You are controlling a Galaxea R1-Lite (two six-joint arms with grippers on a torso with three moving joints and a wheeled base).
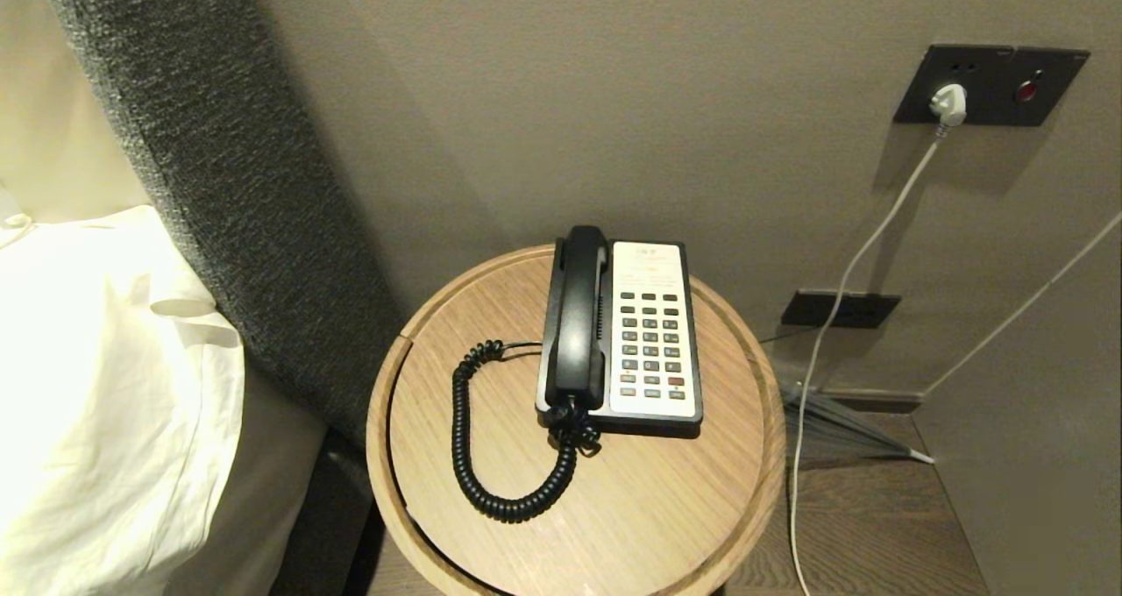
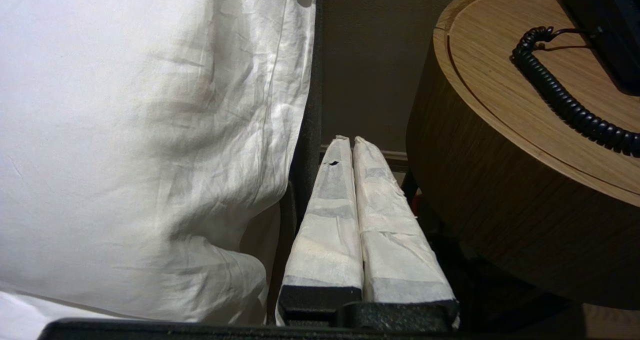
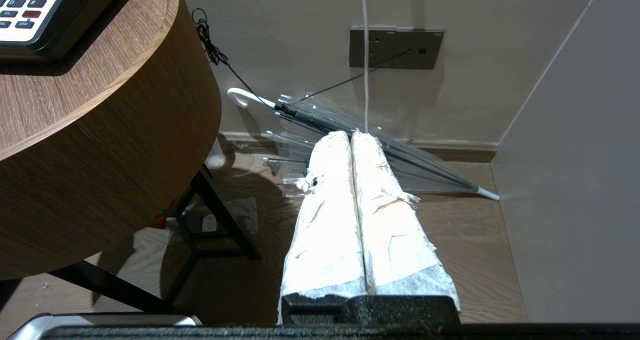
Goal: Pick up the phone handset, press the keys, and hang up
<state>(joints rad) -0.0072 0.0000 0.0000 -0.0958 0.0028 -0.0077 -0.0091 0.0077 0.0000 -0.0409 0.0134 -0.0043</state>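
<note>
The black phone handset [image 1: 576, 315] lies in its cradle on the left side of the black-and-white phone base [image 1: 653, 333], whose keys [image 1: 650, 344] face up. A black coiled cord [image 1: 491, 456] loops from the handset's near end across the round wooden table [image 1: 614, 526]. Neither arm shows in the head view. My left gripper [image 2: 349, 142] hangs low between the bed and the table, its white-wrapped fingers pressed together, empty. Right of the table, my right gripper [image 3: 351, 136] is shut too, above the floor and holding nothing. The coiled cord [image 2: 565, 100] shows in the left wrist view.
A bed with white linen [image 1: 96, 386] and a grey padded headboard [image 1: 228, 184] stand left of the table. A wall socket [image 1: 990, 83] with a white plug and cable is at the right. A clear folded umbrella [image 3: 380, 145] lies on the wooden floor by the wall.
</note>
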